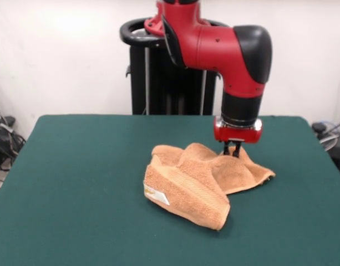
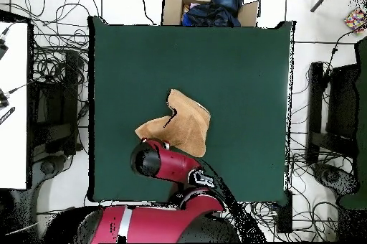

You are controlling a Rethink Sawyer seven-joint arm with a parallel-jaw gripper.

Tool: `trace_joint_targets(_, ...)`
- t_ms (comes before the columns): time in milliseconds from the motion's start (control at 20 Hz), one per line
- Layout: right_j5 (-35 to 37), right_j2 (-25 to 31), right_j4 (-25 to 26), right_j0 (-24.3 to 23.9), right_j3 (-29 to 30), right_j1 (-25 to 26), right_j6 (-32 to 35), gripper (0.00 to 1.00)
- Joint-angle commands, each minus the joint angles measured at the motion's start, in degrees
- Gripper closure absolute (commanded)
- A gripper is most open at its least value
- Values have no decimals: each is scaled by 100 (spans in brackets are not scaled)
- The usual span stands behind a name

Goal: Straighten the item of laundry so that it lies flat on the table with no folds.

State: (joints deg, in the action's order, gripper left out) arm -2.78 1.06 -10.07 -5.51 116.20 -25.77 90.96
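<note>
The orange-tan towel (image 1: 197,180) lies crumpled near the middle of the green table (image 1: 75,166), folded over itself in several humps. Its white tag (image 1: 157,194) shows on the near left fold. My gripper (image 1: 232,151) comes straight down onto the towel's far right part and its tips meet the cloth there. In the overhead view the towel (image 2: 183,128) is a bunched, irregular shape on the table (image 2: 236,76). The red arm (image 2: 154,162) covers its lower left corner and hides the gripper.
The black pedestal (image 1: 170,72) stands behind the table's far edge. A cardboard box with dark cloth (image 2: 209,4) sits beyond the table's top edge in the overhead view. Cables and equipment (image 2: 50,76) line both sides.
</note>
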Motion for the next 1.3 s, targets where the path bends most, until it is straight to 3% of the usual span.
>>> trace_joint_targets(50, 119, 719, -652, -107, 457, 268, 1998, 100)
trace_joint_targets(400, 93, 734, -1104, 408, 1104, -272, 2434, 100)
trace_joint_targets(800, 772, 1559, -1357, -19, 1493, -242, 2571, 100)
trace_joint_targets(1000, 639, 1961, -1271, -139, 1582, -172, 2627, 100)
trace_joint_targets(1300, 127, 2159, -1138, 1, 967, 393, 2446, 100)
